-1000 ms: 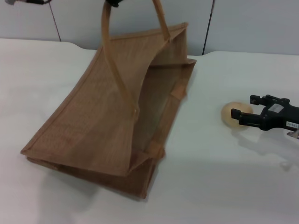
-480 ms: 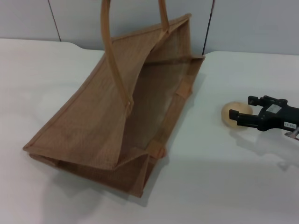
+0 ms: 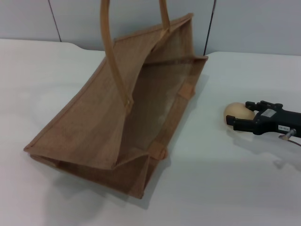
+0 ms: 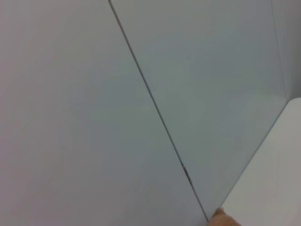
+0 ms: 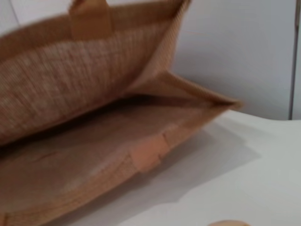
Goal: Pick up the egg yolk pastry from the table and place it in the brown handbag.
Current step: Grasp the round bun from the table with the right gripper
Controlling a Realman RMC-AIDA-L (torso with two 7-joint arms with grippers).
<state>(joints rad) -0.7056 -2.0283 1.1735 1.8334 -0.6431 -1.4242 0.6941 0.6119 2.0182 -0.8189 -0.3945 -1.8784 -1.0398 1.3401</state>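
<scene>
Now, right gripper [image 3: 241,116]: fingers apart around the pastry [image 3: 238,113], ready to clamp.
Bag [image 3: 141,108]: left of pastry, mouth held open by raised handles.
Left gripper: unseen.

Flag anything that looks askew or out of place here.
The brown handbag lies tipped on its side on the table, mouth gaping toward the egg yolk pastry, handles pulled upward. The right tool sits open around the pastry. Nothing spilled or damaged.

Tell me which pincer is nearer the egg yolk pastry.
Right. The right pincer straddles the egg yolk pastry on the table; the left pincer is out of view.
</scene>
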